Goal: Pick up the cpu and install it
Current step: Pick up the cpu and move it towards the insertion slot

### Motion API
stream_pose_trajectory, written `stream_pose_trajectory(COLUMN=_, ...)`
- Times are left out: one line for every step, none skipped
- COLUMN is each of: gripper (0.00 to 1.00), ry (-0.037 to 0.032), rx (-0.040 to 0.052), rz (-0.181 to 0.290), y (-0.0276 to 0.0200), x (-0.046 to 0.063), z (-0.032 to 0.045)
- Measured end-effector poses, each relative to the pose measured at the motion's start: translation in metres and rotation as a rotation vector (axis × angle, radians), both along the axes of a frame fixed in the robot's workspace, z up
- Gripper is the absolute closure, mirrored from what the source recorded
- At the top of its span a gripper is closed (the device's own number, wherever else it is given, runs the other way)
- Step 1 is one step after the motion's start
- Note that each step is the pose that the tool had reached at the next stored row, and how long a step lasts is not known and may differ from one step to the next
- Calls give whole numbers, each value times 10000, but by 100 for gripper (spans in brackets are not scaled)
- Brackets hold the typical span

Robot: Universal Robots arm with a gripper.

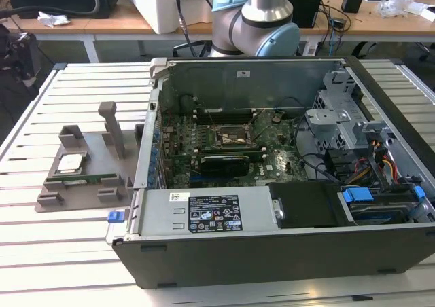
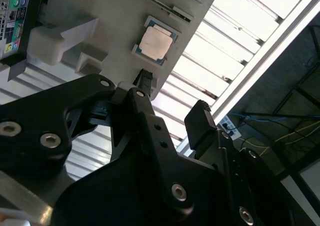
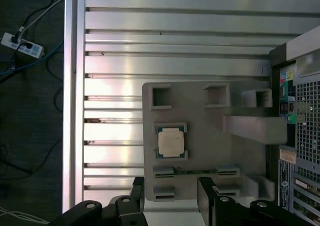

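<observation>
**Open case (image 1: 272, 259) and grey holder (image 1: 92, 149) on a slatted table (image 1: 68, 253)**

The case lies on its side with the cover off. Inside are a green motherboard (image 1: 279, 161), a black graphics card (image 1: 224, 163), a labelled power supply (image 1: 204, 215) and coloured cables (image 1: 384, 164). The holder sits just beside the case, on the exterior view's left. It has an upright post (image 1: 112, 127), and a memory stick (image 1: 85, 180) lies in it. Desks (image 1: 102, 23) stand behind. In the first wrist view, a power strip (image 3: 22, 42) lies on the floor.
</observation>
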State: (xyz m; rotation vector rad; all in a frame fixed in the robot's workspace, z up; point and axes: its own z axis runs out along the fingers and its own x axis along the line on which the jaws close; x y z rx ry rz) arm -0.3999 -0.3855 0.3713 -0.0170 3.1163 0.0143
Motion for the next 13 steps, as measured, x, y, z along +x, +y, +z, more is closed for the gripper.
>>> stream_pose_trajectory(gripper=46, ry=0, rx=0, rz=0, y=0, x=0, z=-9)
stream_pose_trajectory(gripper=46, ry=0, rx=0, rz=0, y=0, x=0, z=-15)
stream_pose_trajectory(gripper=46, ry=1, rx=0, rz=0, y=0, x=0, z=-21)
stream_pose_trajectory(gripper=46, ry=0, rx=0, rz=1, y=0, x=0, z=-37)
stream_pose_trajectory(gripper=46, ry=0, rx=0, rz=0, y=0, x=0, z=-44)
stream_pose_trajectory(gripper=46, ry=0, rx=0, rz=0, y=0, x=0, z=-54)
stream_pose_trajectory(gripper=46, ry=-1, rx=1, rz=0, y=0, x=0, z=-67)
stream_pose_trajectory(gripper=46, ry=-1, rx=0, rz=0, y=0, x=0, z=-75)
stream_pose_trajectory(gripper=46, ry=-1, rx=0, rz=0, y=0, x=0, z=-87)
stream_pose_trajectory(gripper=46, ry=-1, rx=0, rz=0, y=0, x=0, z=-101)
stream_pose_trajectory(gripper=46, ry=0, rx=0, rz=0, y=0, x=0, z=-125)
stream_pose_trajectory(gripper=46, ry=0, rx=0, rz=0, y=0, x=0, z=-142)
stream_pose_trajectory(gripper=46, ry=0, rx=0, rz=0, y=0, x=0, z=-154)
